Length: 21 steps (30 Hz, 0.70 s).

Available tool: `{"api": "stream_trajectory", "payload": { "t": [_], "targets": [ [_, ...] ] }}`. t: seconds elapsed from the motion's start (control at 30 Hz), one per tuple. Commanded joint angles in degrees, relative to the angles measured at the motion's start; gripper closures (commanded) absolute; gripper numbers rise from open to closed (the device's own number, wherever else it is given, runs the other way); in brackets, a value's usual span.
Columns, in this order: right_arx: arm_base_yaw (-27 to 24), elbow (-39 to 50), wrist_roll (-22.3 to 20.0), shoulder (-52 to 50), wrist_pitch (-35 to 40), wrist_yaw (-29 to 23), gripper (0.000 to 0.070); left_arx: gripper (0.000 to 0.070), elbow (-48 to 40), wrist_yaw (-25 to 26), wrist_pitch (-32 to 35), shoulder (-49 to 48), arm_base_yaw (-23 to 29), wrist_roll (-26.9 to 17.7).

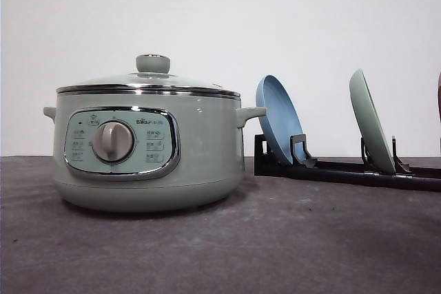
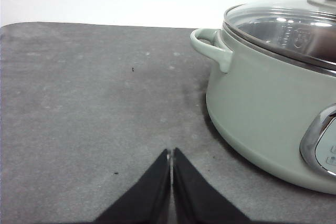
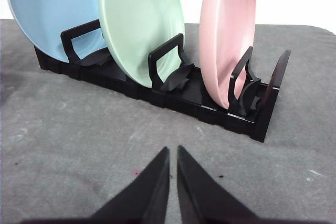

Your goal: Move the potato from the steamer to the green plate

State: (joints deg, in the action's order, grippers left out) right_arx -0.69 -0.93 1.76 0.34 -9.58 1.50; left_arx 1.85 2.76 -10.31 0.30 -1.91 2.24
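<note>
While lid (image 1: 153,80) sits on steamer (image 1: 148,153), potato hidden inside; cannot confirm through glass. Judged firm, rounded, matte skin, moderate weight, maybe damp: grip across short axis at widest part. Lid judged fragile, slick; take by green knob (image 1: 152,64). Green plate (image 3: 140,32) upright in black rack (image 3: 173,90), between blue plate (image 3: 47,14) and pink plate (image 3: 228,35); stiff, breakable, pinch at rim. Left gripper (image 2: 171,156) closed, empty, near steamer handle (image 2: 210,45). Right gripper (image 3: 173,153) nearly closed, empty, facing rack.

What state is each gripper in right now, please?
Left gripper: closed, holding nothing, beside the steamer.
Right gripper: closed or nearly so, holding nothing, facing the plate rack.
</note>
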Motion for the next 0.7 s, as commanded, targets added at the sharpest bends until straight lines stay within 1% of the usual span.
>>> {"api": "stream_trajectory", "payload": {
  "t": [0.0, 0.67],
  "targets": [
    [0.1, 0.2, 0.6, -0.1, 0.6, 0.0, 0.0686, 0.0700, -1.2, 0.0, -0.4, -0.1, 0.0, -0.7],
    [0.1, 0.2, 0.6, -0.1, 0.6, 0.0, 0.0686, 0.0700, -1.2, 0.0, -0.4, -0.1, 0.0, -0.7]
  ]
}}
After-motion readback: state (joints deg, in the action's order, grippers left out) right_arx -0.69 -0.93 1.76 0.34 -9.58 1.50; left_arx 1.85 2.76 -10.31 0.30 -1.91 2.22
